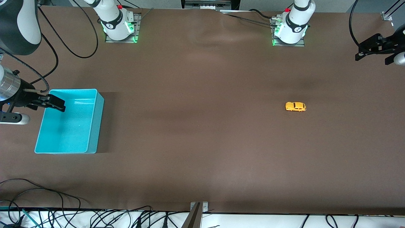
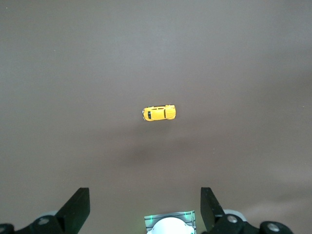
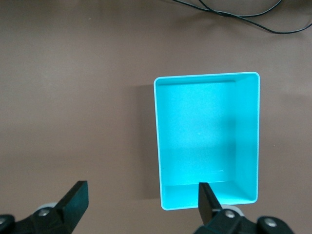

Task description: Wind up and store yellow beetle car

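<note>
The yellow beetle car [image 1: 295,106] stands on its wheels on the brown table, toward the left arm's end. It also shows in the left wrist view [image 2: 159,112]. My left gripper [image 1: 360,53] hangs open and empty in the air near the table's edge at the left arm's end, apart from the car; its jaws [image 2: 145,195] stand wide. The turquoise bin [image 1: 68,126] sits empty at the right arm's end. My right gripper [image 1: 61,104] is open and empty above the bin's rim, with the bin [image 3: 204,136] below it.
Black cables [image 1: 47,202] lie along the table's edge nearest the front camera, and another loops near the right arm's base [image 1: 76,47]. A metal bracket [image 1: 197,210] sits at the middle of that edge. The two arm bases stand farthest from the camera.
</note>
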Tool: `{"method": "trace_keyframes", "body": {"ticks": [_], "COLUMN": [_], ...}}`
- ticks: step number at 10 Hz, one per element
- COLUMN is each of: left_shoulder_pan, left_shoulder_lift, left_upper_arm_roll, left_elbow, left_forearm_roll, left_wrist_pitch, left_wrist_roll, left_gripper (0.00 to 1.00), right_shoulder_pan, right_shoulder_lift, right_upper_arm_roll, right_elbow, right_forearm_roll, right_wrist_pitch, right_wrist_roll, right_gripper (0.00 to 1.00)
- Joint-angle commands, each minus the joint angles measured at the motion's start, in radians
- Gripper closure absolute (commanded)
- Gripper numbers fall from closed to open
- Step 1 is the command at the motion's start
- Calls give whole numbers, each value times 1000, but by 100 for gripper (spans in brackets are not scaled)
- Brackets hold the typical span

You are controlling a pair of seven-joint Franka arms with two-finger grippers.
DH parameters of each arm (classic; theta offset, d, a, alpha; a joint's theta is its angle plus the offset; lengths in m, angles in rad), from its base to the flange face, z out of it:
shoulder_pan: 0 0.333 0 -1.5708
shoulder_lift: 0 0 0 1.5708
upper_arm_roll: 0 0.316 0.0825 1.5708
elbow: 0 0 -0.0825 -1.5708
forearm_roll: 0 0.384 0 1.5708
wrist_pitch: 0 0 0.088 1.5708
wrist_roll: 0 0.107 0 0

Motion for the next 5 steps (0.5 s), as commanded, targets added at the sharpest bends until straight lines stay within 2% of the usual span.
{"method": "trace_keyframes", "body": {"ticks": [1,3,5], "left_shoulder_pan": [-4,-9,3], "left_shoulder_lift": [15,15,-7], "left_upper_arm_roll": [0,-15,-15], "left_elbow": [37,45,-18], "left_forearm_roll": [-23,-33,-42], "left_wrist_pitch": [-26,-26,-24], "left_wrist_roll": [-9,-8,-2], "left_gripper": [0,0,0], "right_shoulder_pan": [3,5,3], "right_shoulder_lift": [-16,-16,-16], "right_upper_arm_roll": [-5,-5,-5], "right_elbow": [-24,-24,-24], "right_forearm_roll": [18,18,18], "right_wrist_pitch": [10,8,10], "right_wrist_roll": [5,5,5], "right_gripper": [0,0,0]}}
